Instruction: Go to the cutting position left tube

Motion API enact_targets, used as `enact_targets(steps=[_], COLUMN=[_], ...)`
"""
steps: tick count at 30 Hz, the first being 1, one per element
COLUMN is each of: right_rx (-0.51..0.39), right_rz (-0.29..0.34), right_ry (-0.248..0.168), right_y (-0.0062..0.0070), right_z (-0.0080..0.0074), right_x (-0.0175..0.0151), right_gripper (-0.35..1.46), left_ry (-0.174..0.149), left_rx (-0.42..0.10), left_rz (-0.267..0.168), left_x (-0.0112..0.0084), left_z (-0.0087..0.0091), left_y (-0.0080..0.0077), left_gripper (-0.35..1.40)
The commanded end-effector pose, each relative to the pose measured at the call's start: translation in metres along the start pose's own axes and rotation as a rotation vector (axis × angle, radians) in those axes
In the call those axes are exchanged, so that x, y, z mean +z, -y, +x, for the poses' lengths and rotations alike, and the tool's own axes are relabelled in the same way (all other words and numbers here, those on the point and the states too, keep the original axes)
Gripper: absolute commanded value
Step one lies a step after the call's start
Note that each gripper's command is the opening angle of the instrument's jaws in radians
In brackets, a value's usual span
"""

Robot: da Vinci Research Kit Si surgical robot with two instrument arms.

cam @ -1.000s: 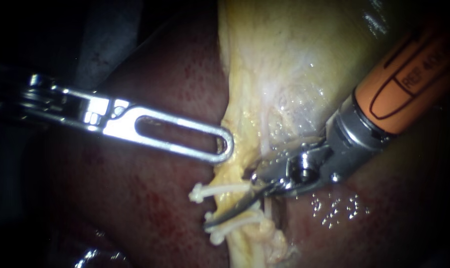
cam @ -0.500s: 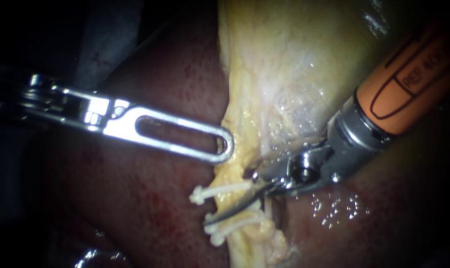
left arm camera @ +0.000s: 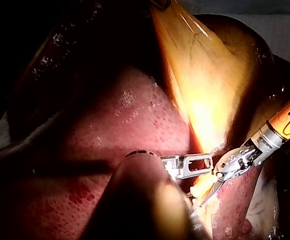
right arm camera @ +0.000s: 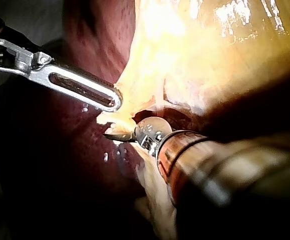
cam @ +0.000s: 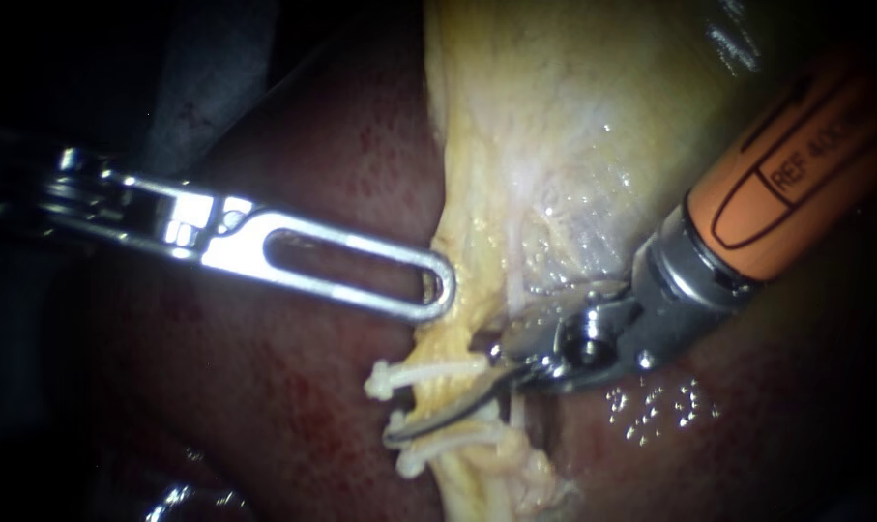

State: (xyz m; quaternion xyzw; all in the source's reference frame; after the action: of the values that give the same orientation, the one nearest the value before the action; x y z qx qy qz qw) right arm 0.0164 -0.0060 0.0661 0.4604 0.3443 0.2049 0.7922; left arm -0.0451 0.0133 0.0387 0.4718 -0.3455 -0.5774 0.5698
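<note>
The right instrument point(cam: 428, 418) had slid its curved blades farther left, the tip now past the clipped tube point(cam: 451, 391), between the upper clip point(cam: 423, 370) and the lower clips point(cam: 448, 443), probably close to cutting position. Its jaws looked slightly parted. The left instrument's point(cam: 428, 285) jaws gripped the gallbladder's point(cam: 554, 145) edge. The tube ran far-to-near from that edge.

Orange shaft, black markings and silver wrist on the right instrument point(cam: 396, 436); bright steel left instrument point(cam: 444, 285).

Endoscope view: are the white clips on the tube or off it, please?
On: the upper clip and lower clips each sit clamped across the pale tube.
</note>
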Motion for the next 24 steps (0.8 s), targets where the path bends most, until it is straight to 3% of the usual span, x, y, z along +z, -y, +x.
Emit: enact_targets(steps=[1, 24], right_rx=[-0.002, -0.004], right_rz=[0.0, 0.01], right_ry=[-0.001, -0.021], right_y=[0.0, 0.0], right_z=[0.0, 0.0], right_x=[0.0, -0.0003], right_gripper=[0.29, 0.37], left_ry=[0.0, 0.004], left_rx=[0.0, 0.001], left_rz=[0.0, -0.002], left_x=[0.0, 0.0001], left_z=[0.0, 0.0001], left_y=[0.0, -0.0002], left_gripper=[-0.35, -0.35])
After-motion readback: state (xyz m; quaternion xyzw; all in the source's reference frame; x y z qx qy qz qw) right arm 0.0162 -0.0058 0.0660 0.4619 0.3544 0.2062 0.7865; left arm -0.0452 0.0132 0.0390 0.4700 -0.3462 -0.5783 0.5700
